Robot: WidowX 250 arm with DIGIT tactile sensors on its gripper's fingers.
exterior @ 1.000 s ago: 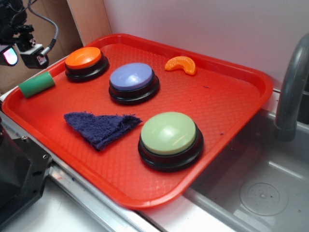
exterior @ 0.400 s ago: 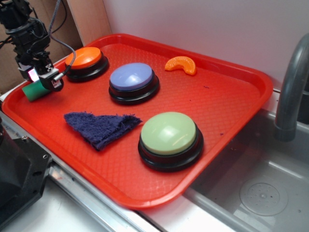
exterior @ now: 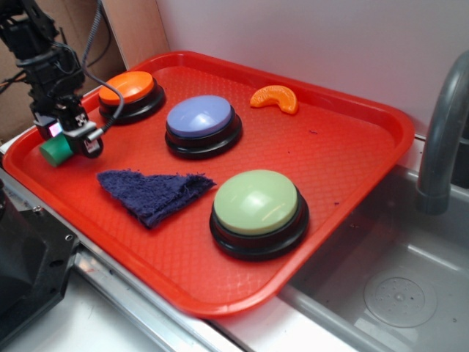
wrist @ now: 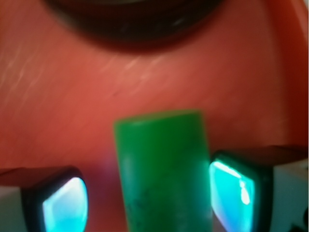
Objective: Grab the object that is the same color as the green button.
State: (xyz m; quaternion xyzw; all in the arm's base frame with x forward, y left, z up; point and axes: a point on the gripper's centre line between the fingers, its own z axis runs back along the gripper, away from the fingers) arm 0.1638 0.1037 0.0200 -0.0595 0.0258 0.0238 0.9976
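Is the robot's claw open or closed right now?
Open. In the wrist view the gripper fingers straddle the green cylinder, a gap showing on one side.

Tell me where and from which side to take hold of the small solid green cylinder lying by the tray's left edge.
Grip the small solid green cylinder across its curved sides near mid-length, coming straight down from above. It lies on its side on the red plastic tray, and the tool already straddles it, one finger on each long side, jaws open, so closing should pinch it squarely.

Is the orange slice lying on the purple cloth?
No, the orange slice lies on the bare tray near the back rim, far from the purple cloth.
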